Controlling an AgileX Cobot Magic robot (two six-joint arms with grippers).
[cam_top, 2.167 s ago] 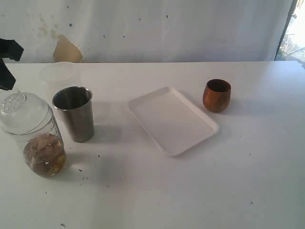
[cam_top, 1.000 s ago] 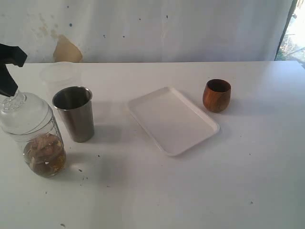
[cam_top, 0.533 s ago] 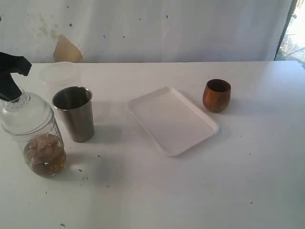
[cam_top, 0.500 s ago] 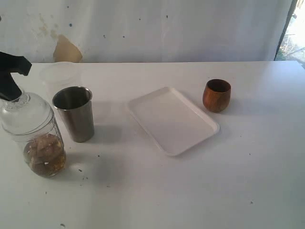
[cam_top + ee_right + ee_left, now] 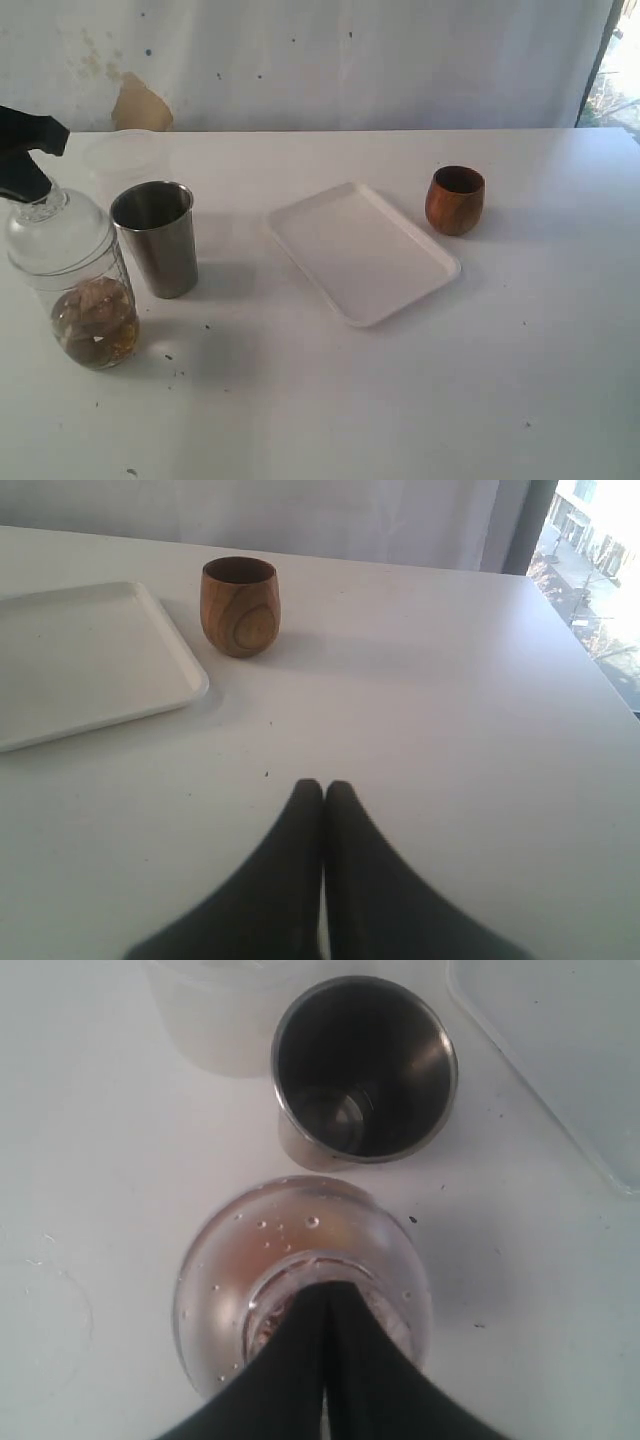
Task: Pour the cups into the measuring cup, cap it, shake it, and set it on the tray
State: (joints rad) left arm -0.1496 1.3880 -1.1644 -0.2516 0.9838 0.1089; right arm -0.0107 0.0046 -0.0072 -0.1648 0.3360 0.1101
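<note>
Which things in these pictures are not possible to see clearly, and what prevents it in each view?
1. Wooden cup inside: exterior and right wrist views, its own wall shades it; empty or not is unclear.
2. Measuring cup cap top: left wrist view, the shut left gripper covers it; contact is unclear.
3. Frosted tub: left wrist view, cut off by the picture edge.
4. Right gripper: lies outside the exterior view.

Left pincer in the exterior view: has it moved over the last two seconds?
Yes. The left pincer has shifted slightly right, toward the steel tumbler, which has stayed put, and the top of the measuring cup has gone with it.
</note>
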